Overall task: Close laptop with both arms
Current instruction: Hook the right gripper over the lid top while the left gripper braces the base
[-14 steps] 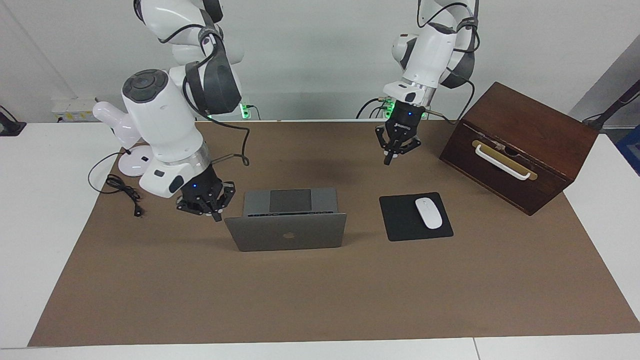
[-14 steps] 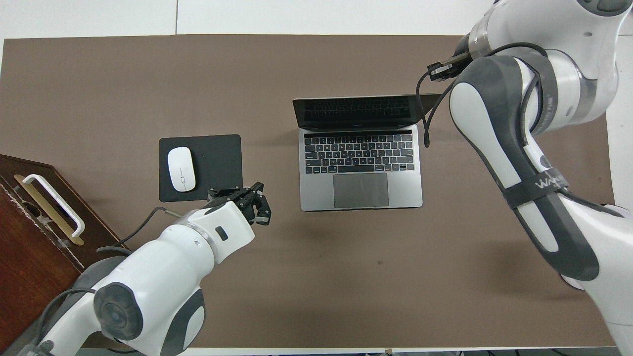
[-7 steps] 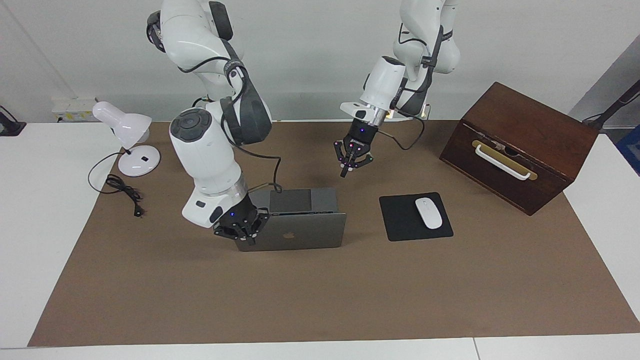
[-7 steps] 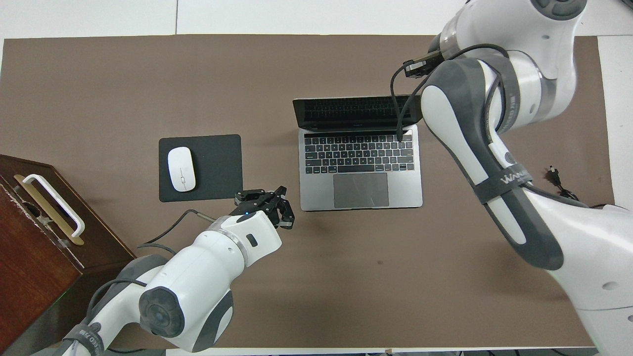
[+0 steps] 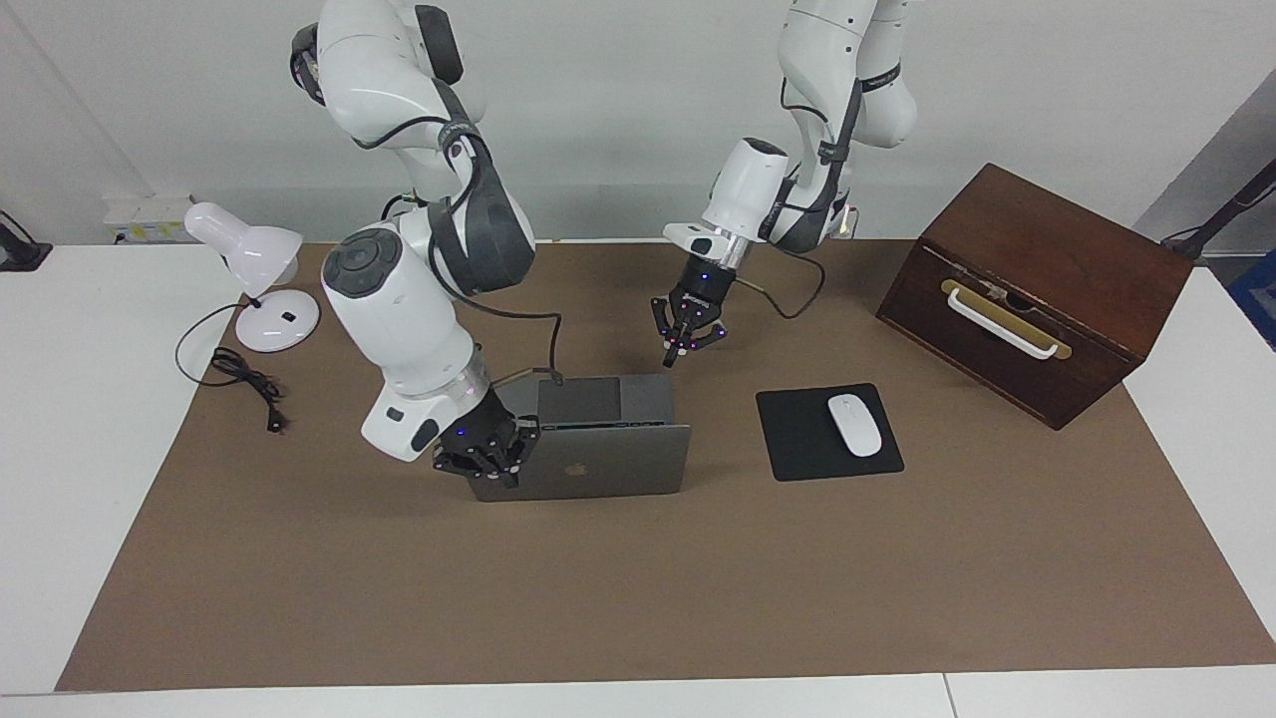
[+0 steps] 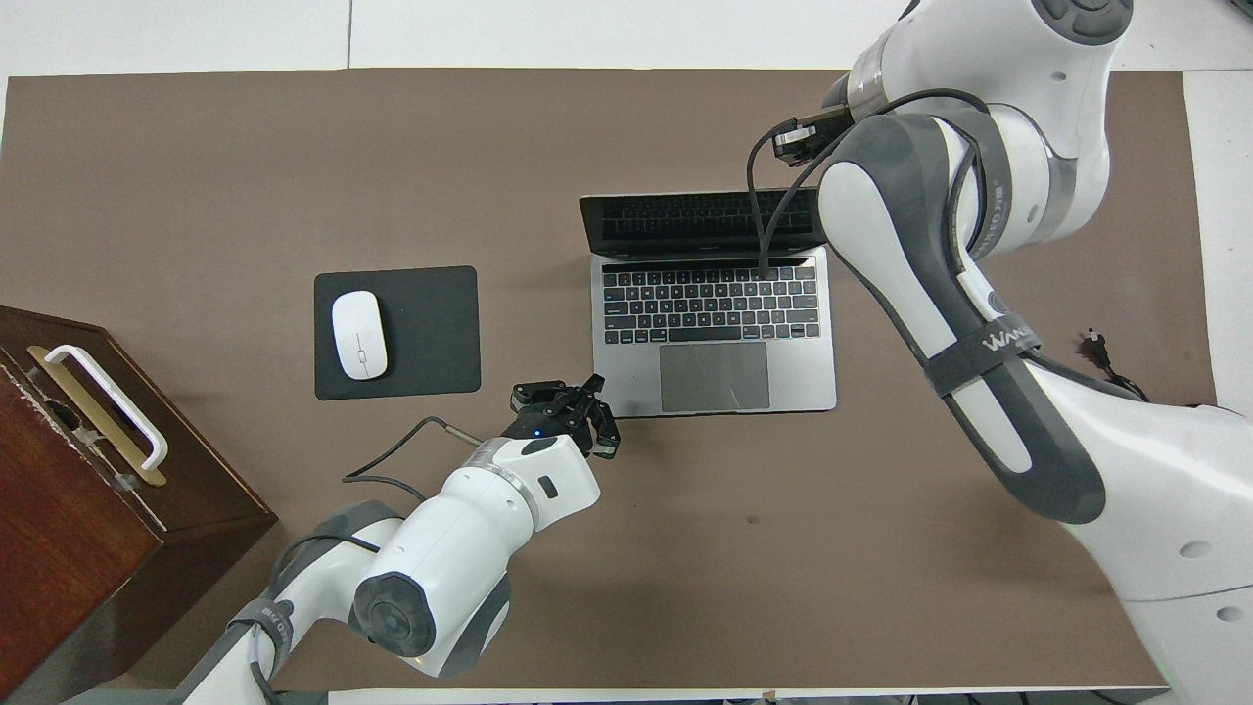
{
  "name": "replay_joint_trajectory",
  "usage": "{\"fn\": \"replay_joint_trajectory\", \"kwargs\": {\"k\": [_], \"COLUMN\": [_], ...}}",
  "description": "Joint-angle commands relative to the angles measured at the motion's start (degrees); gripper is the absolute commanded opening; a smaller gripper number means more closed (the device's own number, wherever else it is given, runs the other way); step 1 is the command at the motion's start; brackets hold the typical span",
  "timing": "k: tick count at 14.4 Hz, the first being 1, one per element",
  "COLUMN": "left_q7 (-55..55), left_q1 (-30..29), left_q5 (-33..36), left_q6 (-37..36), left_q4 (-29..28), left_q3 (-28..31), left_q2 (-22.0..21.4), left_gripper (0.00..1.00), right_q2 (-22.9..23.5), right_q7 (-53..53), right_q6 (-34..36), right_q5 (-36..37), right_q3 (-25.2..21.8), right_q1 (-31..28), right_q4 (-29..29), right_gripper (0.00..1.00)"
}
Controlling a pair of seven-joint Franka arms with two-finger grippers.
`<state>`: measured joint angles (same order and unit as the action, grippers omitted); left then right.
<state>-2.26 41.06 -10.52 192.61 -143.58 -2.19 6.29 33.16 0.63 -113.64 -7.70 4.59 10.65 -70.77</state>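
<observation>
The silver-grey laptop (image 5: 608, 474) stands open on the brown mat, with its lid raised and its apple logo turned away from the robots. Its keyboard and trackpad show in the overhead view (image 6: 715, 377). My right gripper (image 5: 490, 467) is just behind the lid's upper corner toward the right arm's end and covers that corner in the facing view. In the overhead view it shows beside its own arm. My left gripper (image 5: 683, 341) hangs in the air over the mat, by the laptop base's corner toward the left arm's end, apart from it. It also shows in the overhead view (image 6: 566, 403).
A black mouse pad (image 5: 797, 439) with a white mouse (image 5: 855, 424) lies beside the laptop toward the left arm's end. A dark wooden box (image 5: 1047, 259) with a white handle stands past it. A white desk lamp (image 5: 249, 254) and its cord (image 5: 244, 384) are at the right arm's end.
My right gripper has moved from beside the laptop to just behind the lid's corner. My left gripper has moved from near the mouse pad toward the laptop's base. The lid's angle looks the same.
</observation>
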Motion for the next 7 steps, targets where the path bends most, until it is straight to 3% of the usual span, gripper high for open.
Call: {"fn": "replay_joint_trajectory", "kwargs": {"k": [1,7], "left_q7": [1.0,5.3], "left_q1": [1.9,1.9], "left_q5": [-0.9,-0.5], "left_q6": [4.2,5.1], "left_q4": [2.1,3.3], "left_q3": [1.0,1.0], "left_q2": [4.8,8.0], "left_gripper": [0.0,0.0], "right_q2": [-0.1,-1.4], "right_q7": [0.8,0.8], "right_q6": [-0.1,-0.1], "right_q5": [-1.1,-1.2], "right_q3": [0.2,0.3], "right_q1": [0.0,0.2], "right_q4": [-1.4,-4.4], "right_gripper": [0.0,0.0]}}
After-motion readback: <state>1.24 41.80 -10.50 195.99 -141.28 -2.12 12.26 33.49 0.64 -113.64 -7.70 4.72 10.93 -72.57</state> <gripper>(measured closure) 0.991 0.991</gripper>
